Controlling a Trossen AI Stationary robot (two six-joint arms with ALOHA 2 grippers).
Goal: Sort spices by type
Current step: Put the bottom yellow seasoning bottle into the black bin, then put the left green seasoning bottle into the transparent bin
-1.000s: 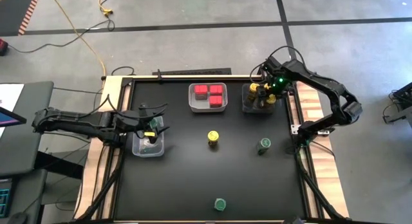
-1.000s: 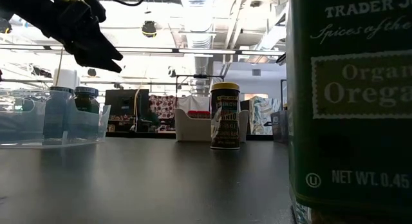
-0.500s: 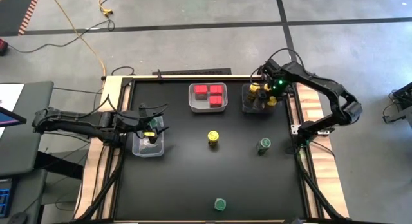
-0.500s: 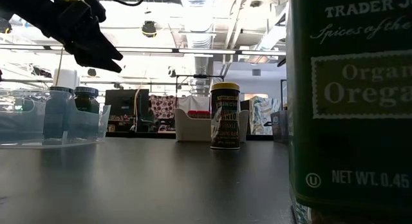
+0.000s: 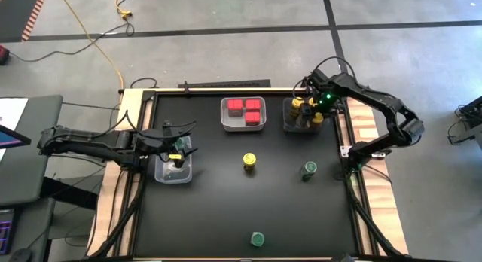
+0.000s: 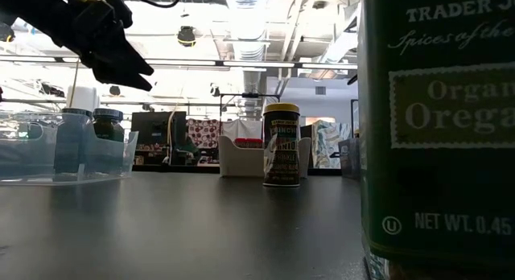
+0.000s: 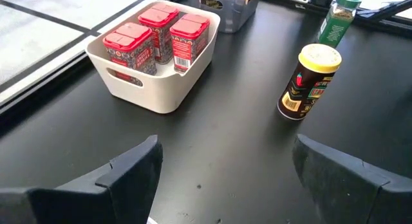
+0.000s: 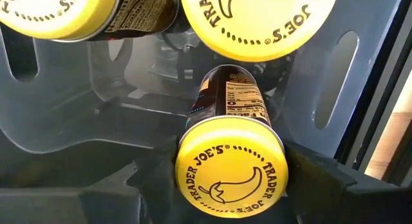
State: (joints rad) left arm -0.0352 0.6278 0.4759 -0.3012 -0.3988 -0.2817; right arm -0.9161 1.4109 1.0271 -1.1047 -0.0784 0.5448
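putting a yellow-lidded jar (image 8: 230,165) in the grey tray (image 8: 58,114)

right gripper (image 5: 307,111) over that tray, pinching the jar. left gripper (image 7: 225,169) wide open, empty. probably light, hard, smooth; best held by the sides.

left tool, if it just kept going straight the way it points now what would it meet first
Probably bare table first. Beyond the left tool, the white bin of red boxes sits to one side and the yellow-lidded jar to the other; depth is unclear.
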